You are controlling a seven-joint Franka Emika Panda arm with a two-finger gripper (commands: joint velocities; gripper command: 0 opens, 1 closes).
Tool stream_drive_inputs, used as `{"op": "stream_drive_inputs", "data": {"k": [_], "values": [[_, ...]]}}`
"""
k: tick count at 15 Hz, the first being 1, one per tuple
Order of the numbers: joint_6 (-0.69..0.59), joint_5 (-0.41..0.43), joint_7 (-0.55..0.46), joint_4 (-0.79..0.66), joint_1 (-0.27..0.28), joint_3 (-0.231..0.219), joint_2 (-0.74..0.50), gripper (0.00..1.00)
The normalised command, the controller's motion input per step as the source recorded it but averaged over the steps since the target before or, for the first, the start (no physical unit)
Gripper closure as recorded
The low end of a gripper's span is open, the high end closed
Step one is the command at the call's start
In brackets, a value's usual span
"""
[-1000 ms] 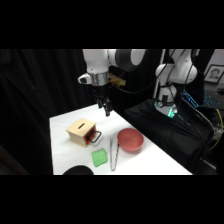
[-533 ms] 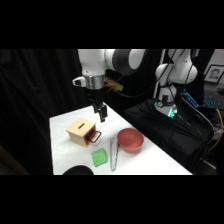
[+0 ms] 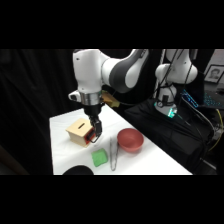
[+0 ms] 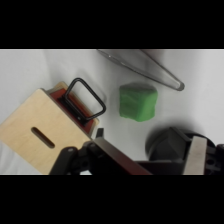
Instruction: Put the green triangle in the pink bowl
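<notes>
While unclear if the hand [image 3: 94, 134] is open: one green triangle [image 3: 99, 158], one pink bowl [image 3: 130, 139], one wooden box [image 3: 80, 131].

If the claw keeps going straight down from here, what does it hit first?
Probably the wooden box, at its handle end, or the table just beside it; depth is unclear. The green triangle lies off that line, nearer the camera.

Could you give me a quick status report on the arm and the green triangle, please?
Gripper above the wooden box, carrying nothing. Green triangle on the table, untouched. Tongs lie between it and the pink bowl.
</notes>
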Motion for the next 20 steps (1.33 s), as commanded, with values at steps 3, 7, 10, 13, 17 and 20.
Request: {"op": "stream_drive_inputs", "data": {"k": [3,7,10,13,17,20], "values": [[0.23,0.063,0.16,0.17,0.08,-0.033,0.24,0.0],[0.28,0.046,0.2,0.09,0.106,-0.077,0.19,0.0],[0.3,0.05,0.18,0.09,0.124,-0.1,0.19,0.0],[0.23,0.093,0.1,0.15,0.108,-0.094,0.22,0.0],[0.2,0.096,0.07,0.18,0.125,-0.105,0.24,0.0],[0.17,0.113,0.04,0.19,0.119,-0.106,0.22,0.0]]}}
